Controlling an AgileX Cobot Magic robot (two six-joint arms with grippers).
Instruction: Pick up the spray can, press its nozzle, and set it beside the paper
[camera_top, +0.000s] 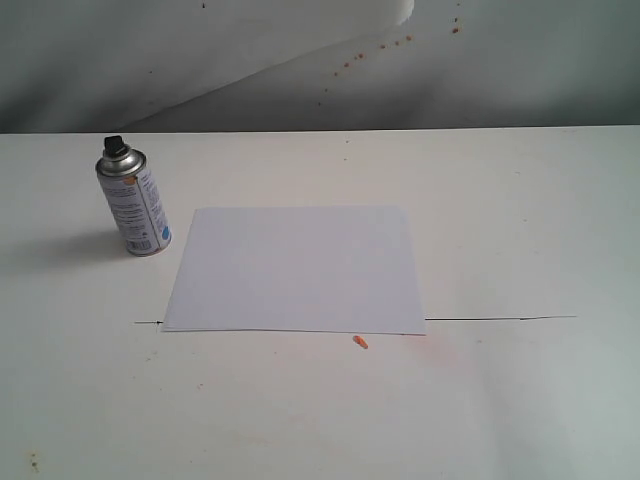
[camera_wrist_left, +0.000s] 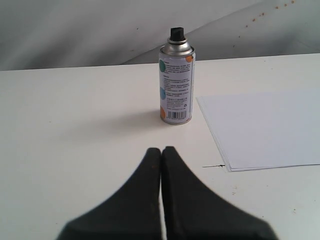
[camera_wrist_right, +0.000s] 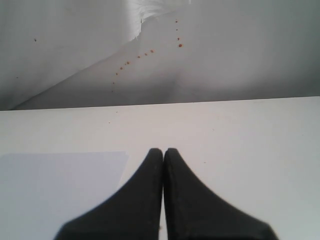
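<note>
The spray can (camera_top: 135, 202) stands upright on the white table, just left of the paper (camera_top: 298, 268), with its black nozzle (camera_top: 115, 148) on top. In the left wrist view the spray can (camera_wrist_left: 176, 82) is straight ahead of my left gripper (camera_wrist_left: 161, 150), some way off, and the paper (camera_wrist_left: 265, 127) lies to one side. My left gripper is shut and holds nothing. My right gripper (camera_wrist_right: 163, 151) is also shut and empty, with a corner of the paper (camera_wrist_right: 55, 187) beside it. Neither gripper shows in the exterior view.
A small orange speck (camera_top: 360, 342) lies just in front of the paper. A thin black line (camera_top: 500, 319) is drawn across the table (camera_top: 520, 230). A grey backdrop with orange spots (camera_top: 400, 42) rises behind the table's far edge.
</note>
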